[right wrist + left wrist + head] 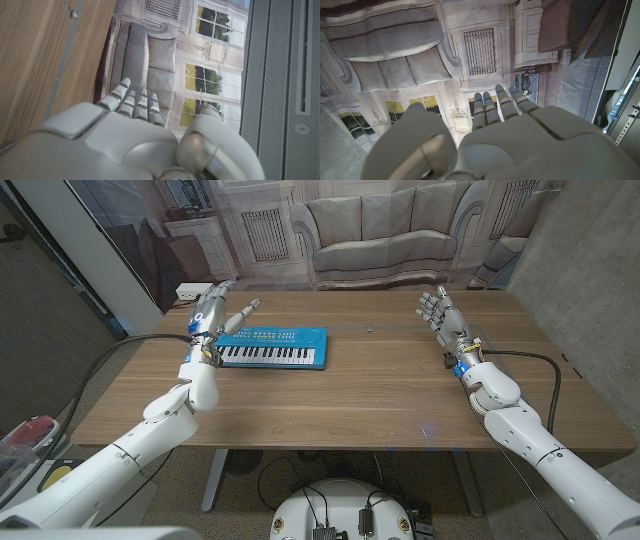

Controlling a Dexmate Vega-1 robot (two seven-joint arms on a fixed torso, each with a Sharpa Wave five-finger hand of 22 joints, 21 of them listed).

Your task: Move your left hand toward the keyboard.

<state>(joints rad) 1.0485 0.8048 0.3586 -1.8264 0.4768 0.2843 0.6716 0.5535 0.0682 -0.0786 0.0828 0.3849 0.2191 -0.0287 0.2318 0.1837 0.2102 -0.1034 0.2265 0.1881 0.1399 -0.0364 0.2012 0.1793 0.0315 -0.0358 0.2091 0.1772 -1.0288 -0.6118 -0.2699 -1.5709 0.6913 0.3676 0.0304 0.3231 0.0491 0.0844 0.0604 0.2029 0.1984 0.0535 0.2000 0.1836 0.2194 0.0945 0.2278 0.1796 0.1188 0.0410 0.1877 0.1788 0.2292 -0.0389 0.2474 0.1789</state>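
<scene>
on the wooden tabletop the blue keyboard lies just beside your left robot hand, raised, fingers apart, holding nothing like the right robot hand, so a quick drop could knock it sideways; i can read no label.

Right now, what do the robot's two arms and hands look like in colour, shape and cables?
Both arms are smooth white rounded shells. The left hand and right hand are light grey, with jointed fingers and small blue marks. Each wrist carries blue fittings, and a black cable runs from the right wrist.
</scene>
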